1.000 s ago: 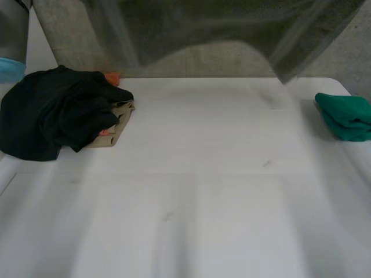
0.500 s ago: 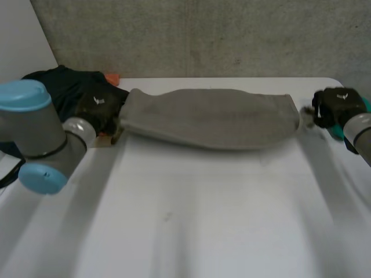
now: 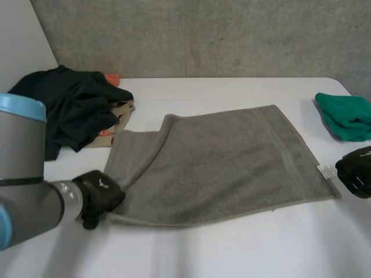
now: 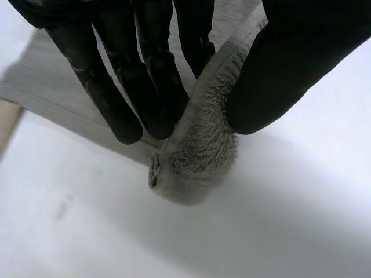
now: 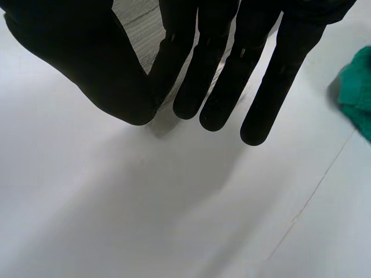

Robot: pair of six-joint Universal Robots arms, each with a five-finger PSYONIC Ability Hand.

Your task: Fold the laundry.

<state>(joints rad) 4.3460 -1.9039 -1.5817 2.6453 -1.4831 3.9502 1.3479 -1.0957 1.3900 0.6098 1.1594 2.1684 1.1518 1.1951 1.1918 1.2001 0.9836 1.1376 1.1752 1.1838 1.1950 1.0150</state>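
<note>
You have the grey towel (image 3: 220,162) spread across the middle of the desk (image 3: 232,249), so by my reading you are at the end of the lay-out step, with the first fold not yet begun.

Your left robot hand (image 3: 99,197) sits at the towel's 7 o'clock corner. In its wrist view the fingers (image 4: 145,87) and thumb (image 4: 290,69) are clamped on that corner, and a tuft of towel pokes out just past the fingertips.

Your right robot hand (image 3: 356,178) is at the 4 o'clock corner, just beside the white label (image 3: 324,169). Its straight fingers (image 5: 220,69) close against the thumb (image 5: 87,58) but the towel lies on the desk beyond them, so it is not holding that corner.

The towel is not quite flat. Towards 10 o'clock its edge is doubled over in a flap, close to the heap of dark clothes (image 3: 58,110) at the desk's 10 o'clock. A folded green cloth (image 3: 346,116) lies well apart at 2 o'clock.

For the next move, I would have you keep the left pinch, grasp the 4 o'clock corner with your right robot hand, raise the two near corners together and carry them towards 12 o'clock to meet the far edge. Keep the robot hands level so the edges line up. You may want to flatten the 10 o'clock flap first, or it could get trapped inside the fold.
</note>
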